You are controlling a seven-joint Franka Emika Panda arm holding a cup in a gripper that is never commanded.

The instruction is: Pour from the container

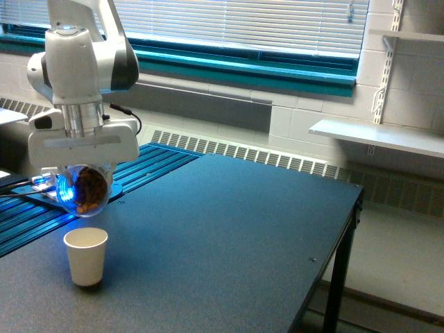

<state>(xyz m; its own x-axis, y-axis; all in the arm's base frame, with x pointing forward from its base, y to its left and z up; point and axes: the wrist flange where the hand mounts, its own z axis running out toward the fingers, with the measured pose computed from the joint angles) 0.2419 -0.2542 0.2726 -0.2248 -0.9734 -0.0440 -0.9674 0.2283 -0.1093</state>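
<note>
The container (86, 190) is a clear rounded jar with brown pieces inside, lying on its side in my gripper (82, 175), which is shut on it. It hangs just above a small white paper cup (86, 256) that stands upright on the dark table (229, 236) at the exterior view's lower left. The cup's mouth is open and I see nothing falling into it. The fingers themselves are mostly hidden behind the gripper body.
The arm's base plate with a blue light (62, 191) sits behind the jar on a ribbed blue surface (139, 163). The table's right edge (347, 229) drops to the floor. A white wall shelf (378, 135) and a radiator lie beyond.
</note>
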